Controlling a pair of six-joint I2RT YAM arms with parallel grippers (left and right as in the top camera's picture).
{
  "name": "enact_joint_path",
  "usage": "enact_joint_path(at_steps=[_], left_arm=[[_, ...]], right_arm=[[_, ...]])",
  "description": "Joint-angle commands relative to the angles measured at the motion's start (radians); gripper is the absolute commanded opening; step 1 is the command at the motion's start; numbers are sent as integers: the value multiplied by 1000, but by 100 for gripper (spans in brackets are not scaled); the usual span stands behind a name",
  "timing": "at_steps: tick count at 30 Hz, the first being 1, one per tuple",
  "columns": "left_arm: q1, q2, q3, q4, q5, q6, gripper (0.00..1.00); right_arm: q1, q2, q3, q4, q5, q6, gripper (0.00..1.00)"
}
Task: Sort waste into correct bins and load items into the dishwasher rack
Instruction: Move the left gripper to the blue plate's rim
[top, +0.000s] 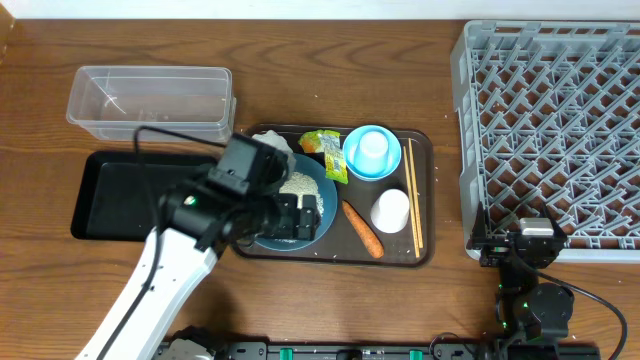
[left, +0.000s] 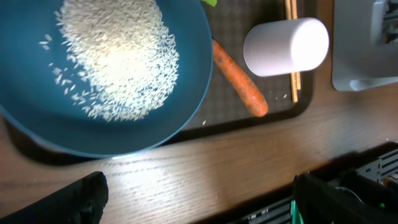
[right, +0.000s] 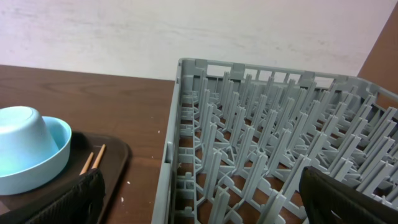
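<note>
The left gripper is hovering over the plate, jaws spread wide and gripping nothing. The plate is sitting on the brown tray with rice heaped in it. It is looking stiff, glazed and slippery (probably breakable too). I am judging the near rim the best place to pinch, keeping the plate level so the loose grains are not spilling. The right gripper, likewise released, is idling by the rack.

We get soft, even light; glare whitens the table below the plate, and the nearest edges blur.
</note>
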Motion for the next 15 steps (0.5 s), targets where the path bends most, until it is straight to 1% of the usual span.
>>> enact_joint_path(at_steps=[1,3,5,7,10,15], left_arm=[[-40,60,20,22,-18,-6,98],[-78,101,20,34,-58,-5,98],[-123,143,20,42,-139,-12,98],[-177,191,20,47,-267,-57,98],[-248,256,20,50,-420,-113,98],[-327,344,20,80,-501,-129,98]], right_arm=[[24,0,-1,-4,6,-10,99],[24,0,-1,-4,6,-10,99],[24,0,-1,-4,6,-10,99],[24,0,-1,-4,6,-10,99],[24,0,-1,-4,6,-10,99],[24,0,-1,-4,6,-10,99]])
